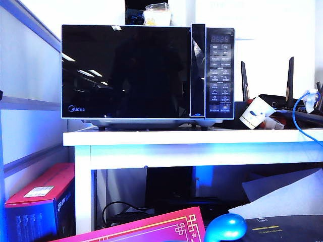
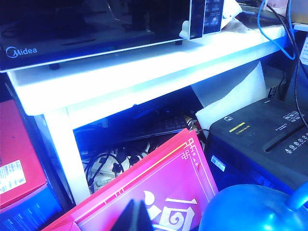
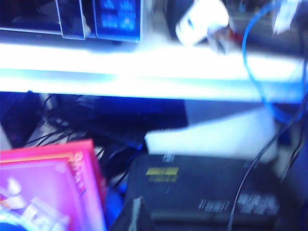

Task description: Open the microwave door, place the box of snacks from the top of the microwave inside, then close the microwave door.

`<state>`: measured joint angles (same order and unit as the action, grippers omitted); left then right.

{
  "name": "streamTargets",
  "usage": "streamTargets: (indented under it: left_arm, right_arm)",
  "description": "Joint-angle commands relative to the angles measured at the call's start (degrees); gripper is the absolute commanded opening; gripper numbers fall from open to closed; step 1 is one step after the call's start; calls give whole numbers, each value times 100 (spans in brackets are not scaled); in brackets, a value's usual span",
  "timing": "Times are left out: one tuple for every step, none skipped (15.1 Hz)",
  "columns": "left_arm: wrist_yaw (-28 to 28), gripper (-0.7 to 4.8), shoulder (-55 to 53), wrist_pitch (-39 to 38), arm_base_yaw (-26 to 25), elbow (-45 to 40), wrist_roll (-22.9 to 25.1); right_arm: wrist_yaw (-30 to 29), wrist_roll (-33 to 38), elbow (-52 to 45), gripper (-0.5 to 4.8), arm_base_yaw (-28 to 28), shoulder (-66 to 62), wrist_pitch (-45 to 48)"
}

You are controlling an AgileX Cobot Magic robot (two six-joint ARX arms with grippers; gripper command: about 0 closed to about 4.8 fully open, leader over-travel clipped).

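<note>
The black microwave stands on the white table. Its glossy microwave door is shut, with the handle strip beside the button panel. The box of snacks, clear with pale yellow contents, sits on top of the oven. Both grippers hang low in front of the table, well below the microwave, and neither shows in the exterior view. My left gripper is shut and empty over a pink box. My right gripper is shut and empty in front of a black machine.
A white cup, a black router with antennas and a blue cable lie right of the oven. Below are a red box, cables, white paper and a blue rounded object.
</note>
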<state>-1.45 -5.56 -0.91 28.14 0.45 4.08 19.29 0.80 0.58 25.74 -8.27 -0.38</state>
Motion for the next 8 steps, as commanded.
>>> streamTargets:
  left_arm:
    - [-26, -6, -4, 52, 0, -9, 0]
    - [-22, -6, -4, 33, 0, -9, 0]
    - [-22, -6, -7, -46, 0, -9, 0]
    - [-24, -6, -4, -164, 0, -9, 0]
    - [-24, -6, -7, -160, 0, -9, -13]
    - [-11, -6, -7, 129, 0, -9, -157]
    - [22, -6, -7, 675, 0, 4, -435]
    - [50, -6, -9, 1204, 0, 101, -592]
  right_arm:
    - [-50, 380, -48, -5, 0, -7, -778]
    - [-195, 378, -48, -5, -9, -42, -807]
    - [-262, 378, -48, -5, -2, -44, -811]
    - [-278, 378, -48, -5, -2, -31, -804]
    - [-278, 380, -48, -5, -2, -31, -798]
    - [-302, 382, -48, -5, -2, -28, -695]
    - [-415, 487, -48, -5, -2, -26, -361]
    - [-590, 710, -48, -5, -2, -26, 313]
